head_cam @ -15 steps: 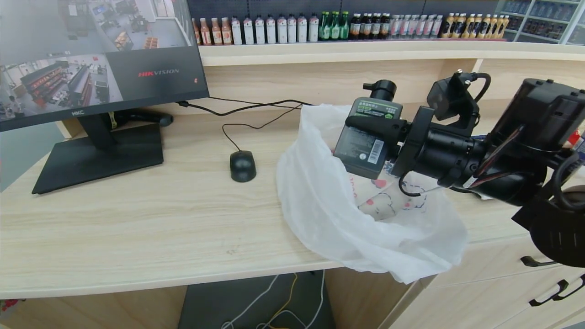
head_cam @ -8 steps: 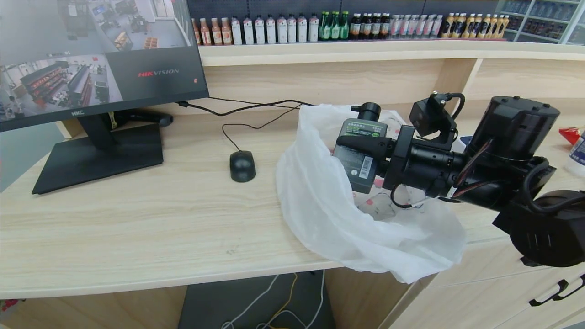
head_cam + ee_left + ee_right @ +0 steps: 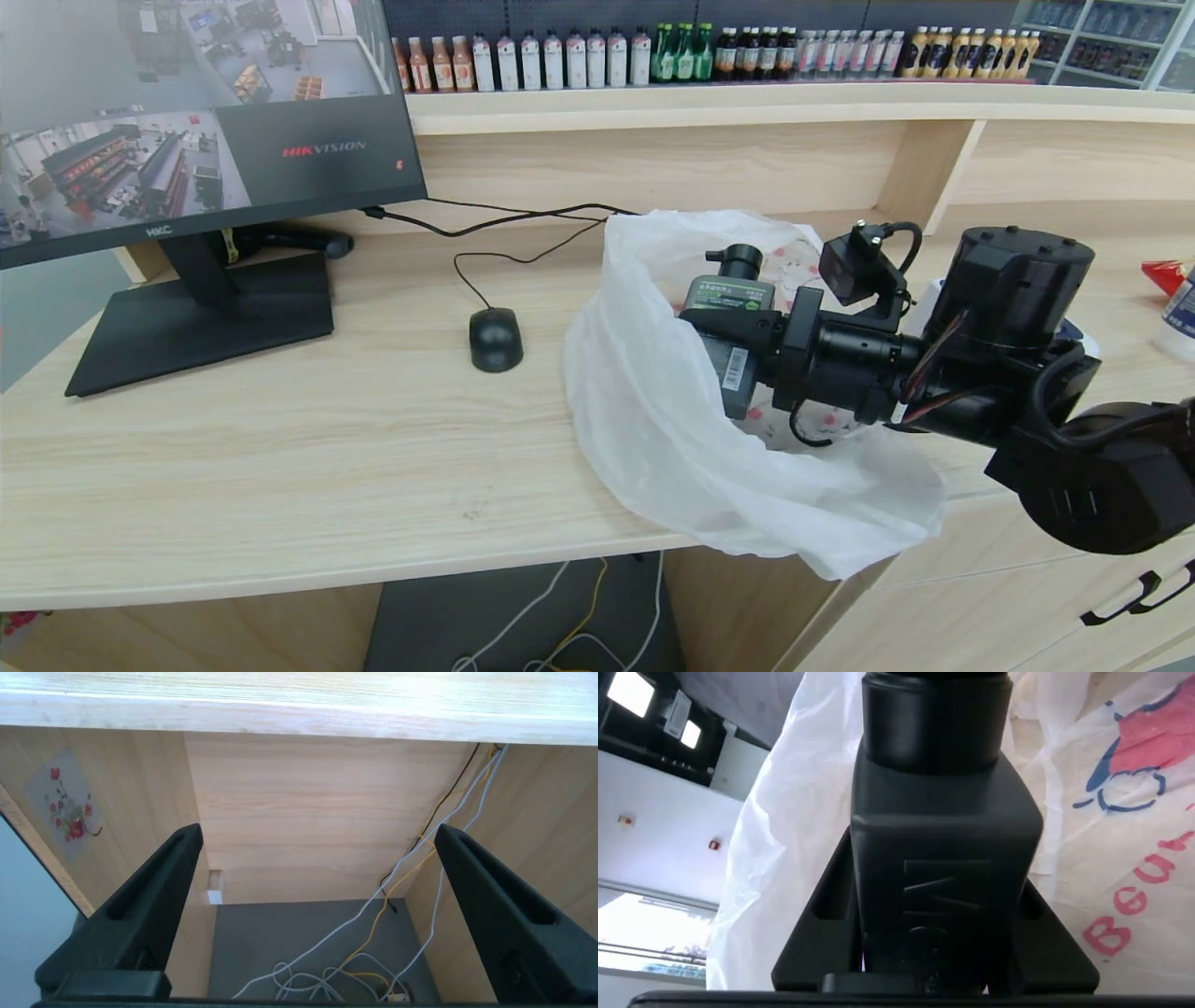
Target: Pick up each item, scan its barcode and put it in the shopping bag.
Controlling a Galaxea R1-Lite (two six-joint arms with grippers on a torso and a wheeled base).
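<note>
Here, right claw (image 3: 733,327) clamps one dark bottle (image 3: 729,293) in one shopping bag's (image 3: 653,420) mouth; left claw (image 3: 318,845) gapes.

The left tool (image 3: 318,838) is held with its fingers wide apart in front of the counter's edge, above loose cables (image 3: 322,978) on the floor (image 3: 271,929).

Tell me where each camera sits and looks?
Head view: on the head, looking down at the counter; right gripper holds the dark bottle at the shopping bag.
Left wrist view: on the left wrist, in front of the counter's edge, facing cables past the open left gripper.
Right wrist view: faces the dark bottle and shopping bag, shared with the head view.
</note>
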